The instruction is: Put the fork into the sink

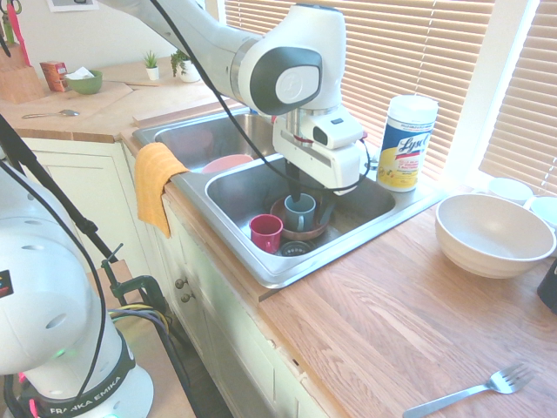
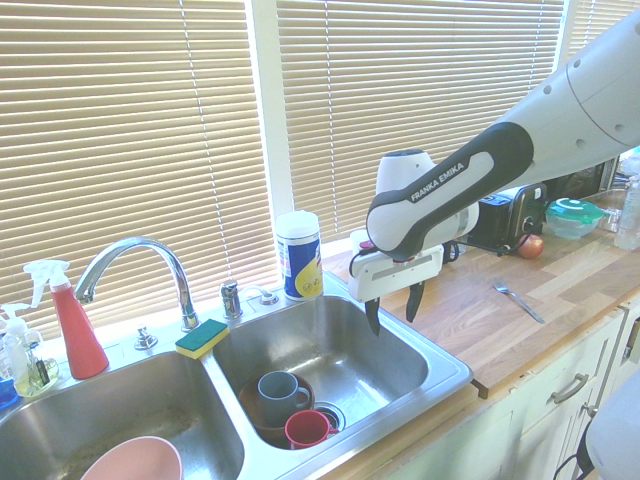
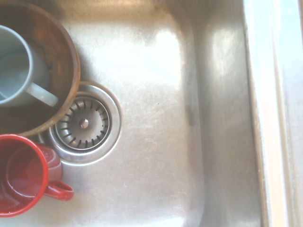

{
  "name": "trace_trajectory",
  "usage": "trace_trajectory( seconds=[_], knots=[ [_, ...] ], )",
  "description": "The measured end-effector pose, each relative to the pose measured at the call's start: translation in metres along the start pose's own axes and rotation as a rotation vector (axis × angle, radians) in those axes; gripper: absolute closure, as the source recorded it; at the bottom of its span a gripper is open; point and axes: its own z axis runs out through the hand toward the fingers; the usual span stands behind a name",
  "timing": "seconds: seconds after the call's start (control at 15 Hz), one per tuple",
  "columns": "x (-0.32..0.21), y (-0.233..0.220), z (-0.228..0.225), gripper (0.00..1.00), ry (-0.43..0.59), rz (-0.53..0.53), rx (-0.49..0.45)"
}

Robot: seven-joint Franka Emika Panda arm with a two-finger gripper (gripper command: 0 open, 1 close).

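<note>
Going by the second exterior view, left to right. A red spray bottle stands far left on the ledge behind the sink. A pink bowl sits in the left basin. The faucet arcs over the left basin, with a yellow-green sponge at its base. The right basin holds a brown bowl with a grey mug in it and a red mug just beside, next to the drain. A wipes tub stands on the back ledge by the window.

The gripper hangs over the right basin, pointing straight down, fingers apart, nothing between them. It is above the basin floor, not touching the dishes.

The fork lies flat on the wood counter to the right of the sink, well apart from the gripper. It is not in the sink. Further right along the counter are a toaster, an apple and a green-lidded container.

The first exterior view is from the opposite side: the fork is at the near counter edge, tines toward a big white bowl. An orange cloth drapes over the sink's front rim.

The wrist view shows bare basin floor, the drain, and both mugs at the edge of the frame; no fork.
</note>
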Motion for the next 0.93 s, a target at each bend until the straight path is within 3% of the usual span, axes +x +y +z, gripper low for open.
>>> trace_trajectory(
  seconds=[0.2, 0.4, 0.67, 0.93],
  knots=[
    [0.002, -0.001, -0.004, 0.0, 0.001, 0.005, 0.002],
    [0.025, 0.02, -0.031, 0.0, -0.011, 0.078, -0.015],
    [0.087, 0.108, -0.051, 0.0, 0.004, 0.155, -0.021],
    [0.136, 0.198, -0.04, 0.0, 0.012, 0.24, -0.028]
  ],
)
